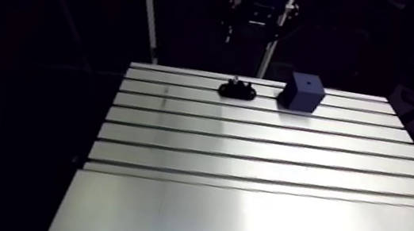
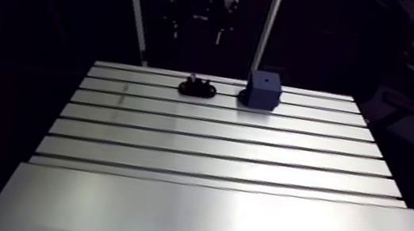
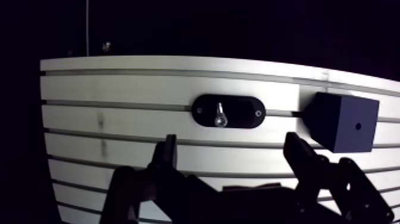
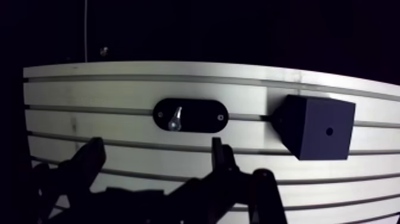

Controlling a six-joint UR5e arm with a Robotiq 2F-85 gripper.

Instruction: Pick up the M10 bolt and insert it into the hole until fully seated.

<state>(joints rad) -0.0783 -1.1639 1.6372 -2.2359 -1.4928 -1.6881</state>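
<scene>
1. Slotted aluminium table (image 1: 258, 214): only two items are on it, both at the far edge and near one another but not touching.
2. Black oval holder plate (image 3: 244, 111): it lies flat across one of the far slots, to the left of the block. A small screw head shows near each end.
3. M10 bolt (image 3: 220, 114): a small silvery metal bolt that sits a little left of the middle of the holder plate and sticks up out of it. The end facing the wrist camera catches the light. Nothing is touching it.
4. Dark blue cube-shaped block (image 3: 345, 122): it sits on the table to the right of the holder, turned slightly off the line of the slots. A small round hole (image 3: 358, 126) in the centre of its top face shows dark, with nothing in it.
5. Claw (image 3: 231, 143): released, with its two dark fingers spread wide and nothing between them. In the wrist view it hangs above the table on the near side of the holder. The bolt lies ahead of the gap between the fingers, and the block is ahead and off to the right.
</scene>
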